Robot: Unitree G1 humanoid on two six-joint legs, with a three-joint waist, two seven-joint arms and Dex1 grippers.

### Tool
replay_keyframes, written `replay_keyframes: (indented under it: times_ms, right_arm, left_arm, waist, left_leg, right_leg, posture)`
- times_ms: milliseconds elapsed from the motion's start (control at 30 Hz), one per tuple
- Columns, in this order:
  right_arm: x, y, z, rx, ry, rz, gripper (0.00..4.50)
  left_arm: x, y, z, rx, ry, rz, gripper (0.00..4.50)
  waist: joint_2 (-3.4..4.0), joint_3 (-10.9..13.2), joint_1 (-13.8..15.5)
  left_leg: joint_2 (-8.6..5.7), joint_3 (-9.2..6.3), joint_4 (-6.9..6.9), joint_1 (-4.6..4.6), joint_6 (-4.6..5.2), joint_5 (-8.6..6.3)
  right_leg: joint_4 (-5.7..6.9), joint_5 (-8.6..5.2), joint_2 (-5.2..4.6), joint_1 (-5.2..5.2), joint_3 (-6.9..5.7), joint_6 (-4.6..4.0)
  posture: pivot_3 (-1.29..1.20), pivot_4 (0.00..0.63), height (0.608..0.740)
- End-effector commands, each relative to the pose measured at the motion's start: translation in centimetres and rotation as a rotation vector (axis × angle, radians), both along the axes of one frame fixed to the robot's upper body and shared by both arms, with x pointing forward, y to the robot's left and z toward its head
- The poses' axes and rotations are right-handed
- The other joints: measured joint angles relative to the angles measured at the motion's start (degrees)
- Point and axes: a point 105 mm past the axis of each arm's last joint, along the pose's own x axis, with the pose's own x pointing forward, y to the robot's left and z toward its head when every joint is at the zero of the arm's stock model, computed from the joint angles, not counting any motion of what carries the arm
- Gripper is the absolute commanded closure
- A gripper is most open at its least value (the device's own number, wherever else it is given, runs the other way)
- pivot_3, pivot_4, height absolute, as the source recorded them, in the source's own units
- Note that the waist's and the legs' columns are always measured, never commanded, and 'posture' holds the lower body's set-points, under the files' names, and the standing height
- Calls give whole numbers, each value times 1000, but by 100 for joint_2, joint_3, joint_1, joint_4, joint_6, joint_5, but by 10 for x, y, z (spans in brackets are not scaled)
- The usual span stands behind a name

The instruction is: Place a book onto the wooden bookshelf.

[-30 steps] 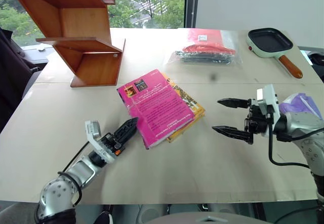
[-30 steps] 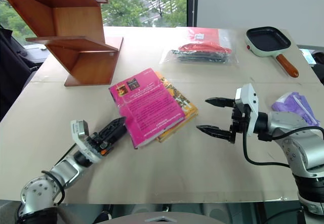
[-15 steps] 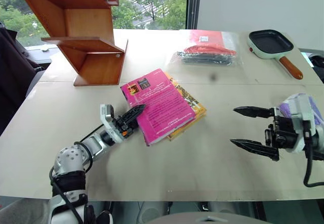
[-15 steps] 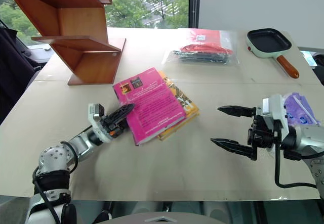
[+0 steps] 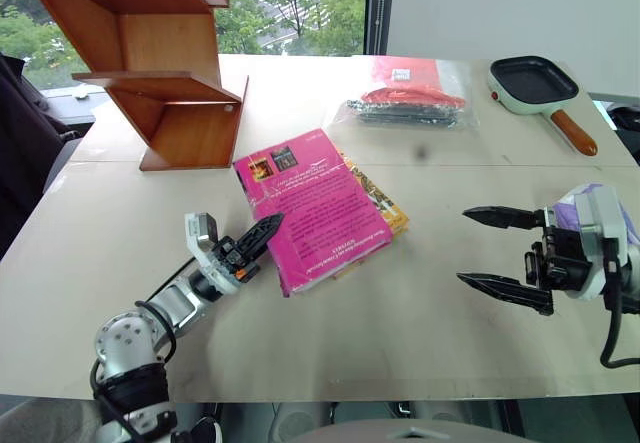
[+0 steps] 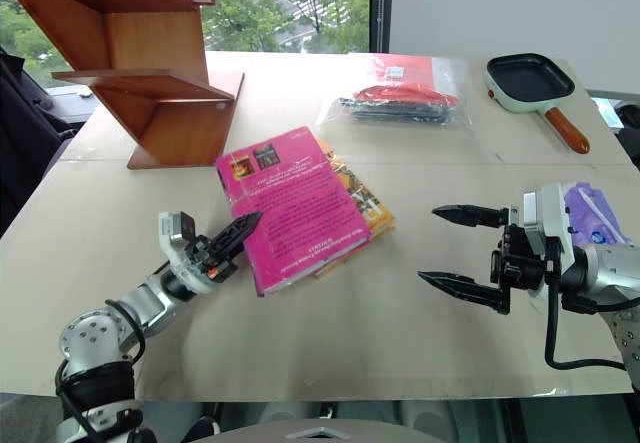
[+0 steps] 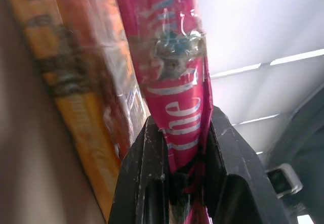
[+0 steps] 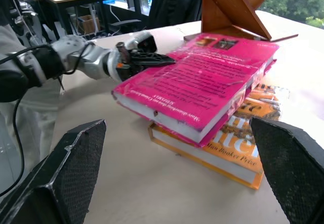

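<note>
Left end effector (image 5: 268,231) clamps the book (image 5: 312,208) by one edge, lifted off the yellow paperback (image 5: 388,206) on the table (image 5: 420,303). Right end effector (image 5: 492,247) gapes empty. Watch: your edge pinch may let it pivot or slip before the wooden bookshelf (image 5: 150,53).

You have a magenta-pink book (image 5: 312,208) with small dark pictures at one corner and fine dark text. Under it, a yellow-orange book (image 5: 385,206). Bookshelf (image 5: 150,53): reddish-brown wood. Bench (image 5: 420,333): pale beige. Pan (image 5: 535,81): black inside, mint rim, orange-brown handle. Bag (image 5: 410,98): clear plastic over red and black. End effector fingers (image 5: 500,285): black.
</note>
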Motion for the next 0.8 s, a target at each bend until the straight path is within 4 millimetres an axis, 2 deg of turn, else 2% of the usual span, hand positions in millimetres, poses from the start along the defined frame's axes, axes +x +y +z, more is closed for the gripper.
replay_keyframes:
  times_ms: [33,67,100,133,200,267,367,433,500,533,633,800]
  right_arm:
    - [14,-6,18,51,-35,-15,0]
    - [21,-9,22,68,-38,-30,0]
    - [26,-11,25,81,-42,-42,0]
    - [33,-13,30,103,-58,-59,0]
    - [46,-16,39,145,-81,-77,0]
    - [55,-17,45,164,-97,-72,0]
    - [63,-17,57,194,-119,-47,0]
    - [67,-14,68,223,-142,-30,0]
    - [69,-11,78,254,-158,-14,0]
    - [69,-9,82,266,-162,-7,0]
    - [68,-2,88,286,-156,27,0]
    - [65,4,90,301,-138,60,0]
  left_arm:
    - [-3,-4,117,118,-514,196,4233]
    - [-10,-11,141,171,-638,218,4233]
    - [-15,-18,154,230,-716,225,4233]
    - [-19,-28,163,402,-818,236,4233]
    - [-21,-42,170,789,-997,269,4233]
    - [-20,-42,178,1054,-1142,334,4233]
    - [-8,-24,191,1451,-1280,482,4233]
    - [-3,-6,199,1726,-1344,558,4233]
    - [-1,14,211,1921,-1357,629,4233]
    - [0,24,214,1990,-1348,642,4233]
    - [3,58,207,2218,-1244,564,4233]
    - [7,94,201,2399,-1144,467,4233]
  waist:
    - [-16,15,55]
    - [-28,20,86]
    - [-32,20,89]
    - [-16,5,82]
    - [-8,7,-7]
    - [10,14,-26]
    - [8,20,-41]
    - [15,29,-51]
    - [27,38,-46]
    - [31,42,-50]
    - [39,55,-50]
    - [35,64,-27]
  left_leg:
    - [0,-3,1,-3,-5,3]
    - [-2,-7,4,-8,-16,10]
    - [-1,-9,5,-12,-21,14]
    - [0,-8,5,-12,-21,14]
    - [-5,9,-6,-4,-18,12]
    - [-16,16,-29,-1,-17,12]
    - [-12,28,-57,-1,-17,12]
    - [-6,29,-70,0,-17,12]
    - [-3,31,-84,0,-18,13]
    - [0,31,-85,-1,-18,13]
    - [13,34,-85,-10,-17,12]
    - [16,39,-82,-12,-12,9]
  right_leg:
    - [-1,-8,0,0,-2,-15]
    - [-3,-6,0,0,-4,-23]
    - [-11,0,3,1,-9,-31]
    - [-13,1,4,1,-9,-32]
    - [-28,14,14,5,3,-6]
    - [-46,15,50,0,0,-6]
    - [-57,14,57,-13,7,-5]
    - [-60,14,69,-20,7,-6]
    - [-60,13,78,-30,11,-8]
    - [-59,12,78,-33,12,-8]
    - [-59,12,78,-41,14,-7]
    - [-58,13,75,-41,13,-5]
  posture:
    - [0,150,740]
    - [0,150,740]
    - [0,150,740]
    - [0,150,740]
    - [0,150,740]
    - [0,150,740]
    - [0,150,740]
    - [0,150,740]
    - [0,150,740]
    - [0,150,740]
    - [0,150,740]
    - [0,150,740]
